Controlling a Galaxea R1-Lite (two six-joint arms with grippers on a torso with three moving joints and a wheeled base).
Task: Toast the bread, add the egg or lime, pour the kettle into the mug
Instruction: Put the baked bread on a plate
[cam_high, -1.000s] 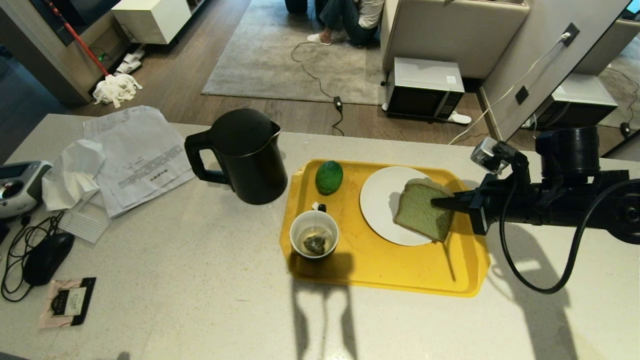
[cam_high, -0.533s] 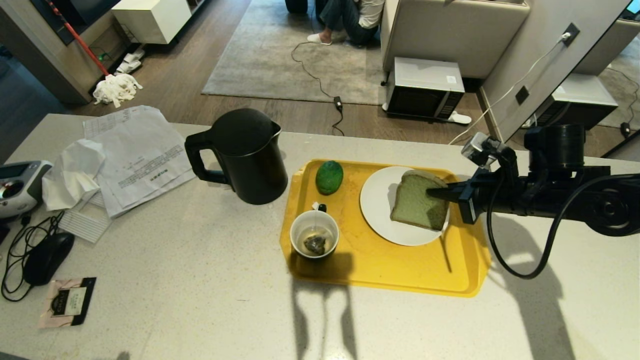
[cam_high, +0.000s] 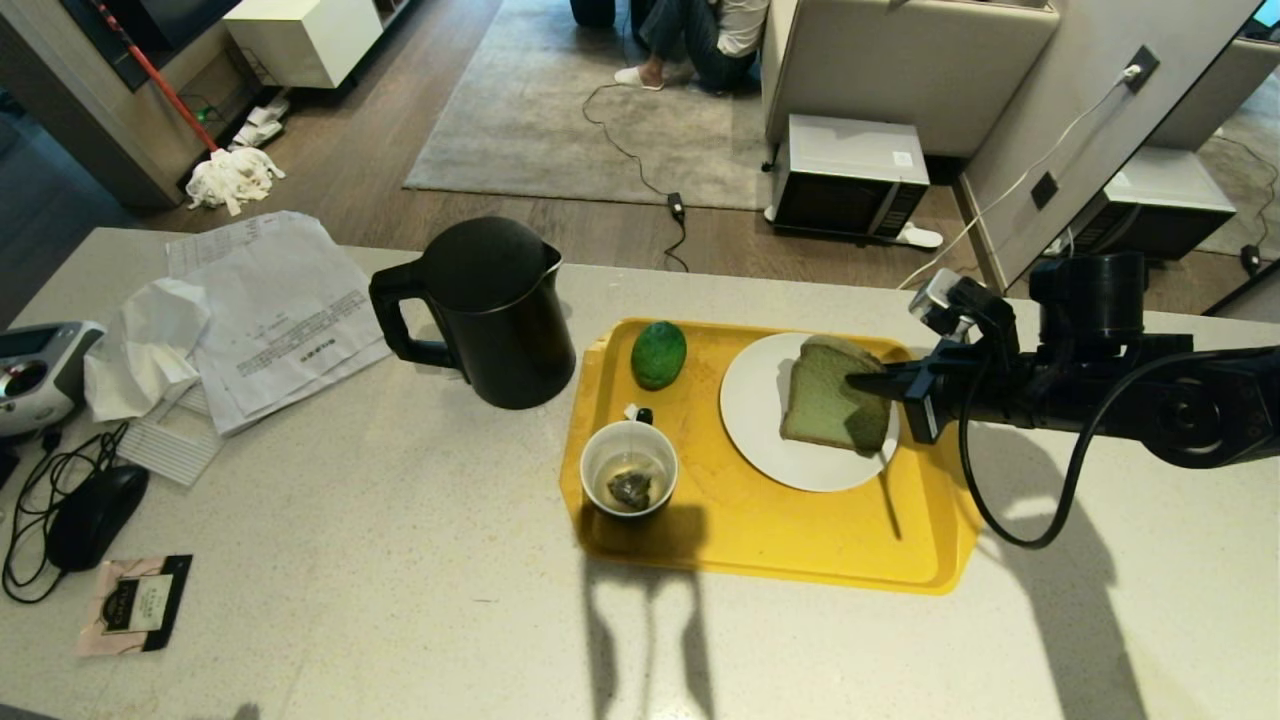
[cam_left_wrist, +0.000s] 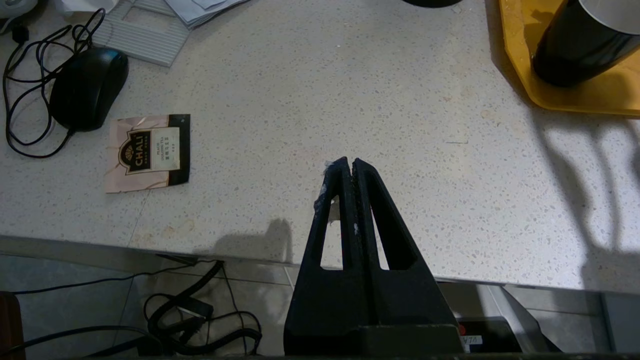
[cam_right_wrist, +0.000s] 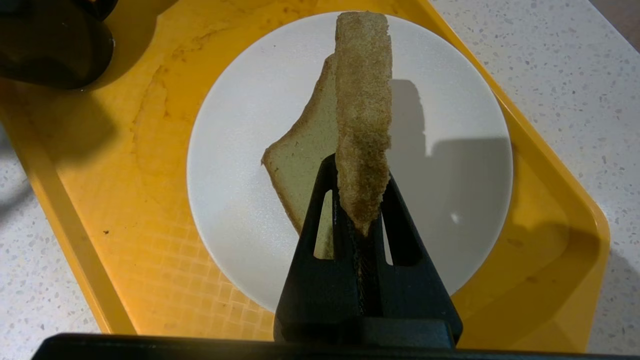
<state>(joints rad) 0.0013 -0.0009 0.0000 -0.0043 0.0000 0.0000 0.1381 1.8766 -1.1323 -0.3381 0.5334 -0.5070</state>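
The right gripper (cam_high: 868, 381) was clamped on one crust edge of the bread (cam_high: 828, 405), holding the slice on edge above the white plate (cam_high: 760, 415) on the yellow tray (cam_high: 740, 540). In the right wrist view the slice's thin crust side (cam_right_wrist: 363, 120) faced the camera, its long axis running straight out from the fingers (cam_right_wrist: 320, 220), with one flat face turned towards the mug (cam_high: 629, 468) and the lime (cam_high: 658, 354). Whether its lowest corner touched the plate was hard to tell.

The bread was probably light, soft and easily crushed. The crust looked like the firmest place to pinch, and a hold near the middle of an edge should keep the slice from sagging or tearing. A tight squeeze would likely dent it.

The kettle (cam_high: 495, 310) stood on the counter just beside the tray. The left gripper (cam_left_wrist: 348, 167) hung shut and empty over the counter's near edge.
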